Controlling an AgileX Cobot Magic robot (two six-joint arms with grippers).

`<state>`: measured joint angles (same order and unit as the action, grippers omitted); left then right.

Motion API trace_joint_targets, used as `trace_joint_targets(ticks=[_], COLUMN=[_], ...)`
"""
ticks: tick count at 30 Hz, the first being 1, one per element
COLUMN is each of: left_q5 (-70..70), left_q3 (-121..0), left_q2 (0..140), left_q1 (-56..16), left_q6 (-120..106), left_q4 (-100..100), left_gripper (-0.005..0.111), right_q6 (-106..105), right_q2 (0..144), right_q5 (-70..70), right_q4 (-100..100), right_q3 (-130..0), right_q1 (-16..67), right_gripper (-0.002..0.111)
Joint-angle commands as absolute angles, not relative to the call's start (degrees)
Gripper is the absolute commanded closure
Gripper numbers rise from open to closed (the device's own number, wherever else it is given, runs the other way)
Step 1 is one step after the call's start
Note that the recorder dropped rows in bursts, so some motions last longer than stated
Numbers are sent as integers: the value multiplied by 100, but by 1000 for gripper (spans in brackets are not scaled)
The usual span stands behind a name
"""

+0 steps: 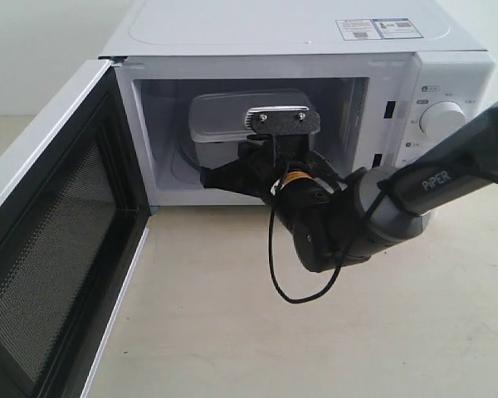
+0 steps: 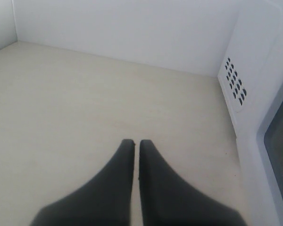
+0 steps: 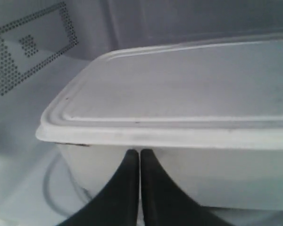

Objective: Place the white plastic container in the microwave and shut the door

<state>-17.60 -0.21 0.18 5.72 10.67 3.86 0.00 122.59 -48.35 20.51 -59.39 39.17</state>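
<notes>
The white boxy countertop microwave (image 1: 290, 29) stands with its white, mesh-windowed door (image 1: 50, 232) swung wide on its hinge side. Inside the cavity, on the glass turntable (image 3: 52, 188), sits the white, slightly translucent rectangular plastic container (image 3: 179, 89), lid on, its long axis running across the opening. The right gripper (image 3: 139, 153) reaches into the cavity with its fingers pressed together, tips at the container's near wall just under the lid rim. They seem to touch it. The container lies straight ahead of it, deeper in.

The left gripper (image 2: 133, 142), fingers also pressed together and holding nothing, hovers over the table beside a vented white panel, probably the microwave's side. I'd judge that arm is nearer the door.
</notes>
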Motion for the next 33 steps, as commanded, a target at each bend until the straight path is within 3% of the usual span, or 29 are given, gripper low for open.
trace_joint_targets(ticks=[1, 9, 18, 29, 33], left_q5=[-1753, -1753, -1753, -1753, -1753], left_q3=[0, 0, 0, 0, 0], left_q2=[0, 0, 0, 0, 0], left_q1=[542, 542, 542, 542, 542], left_q6=[1042, 1042, 1042, 1042, 1042], left_q4=[366, 366, 366, 366, 366], left_gripper=[102, 102, 102, 102, 102], right_q6=[-42, 153, 165, 147, 147], right_q2=[12272, 12081, 10782, 8119, 6461], right_q5=[-4728, -4602, -4592, -1834, -954], right_q4=[2051, 2040, 2067, 2152, 2152], right_q3=[-6102, -5751, -4361, -2878, -2407], right_q1=[3821, 3884, 4293, 4456, 4456], right_gripper=[108, 108, 108, 108, 108])
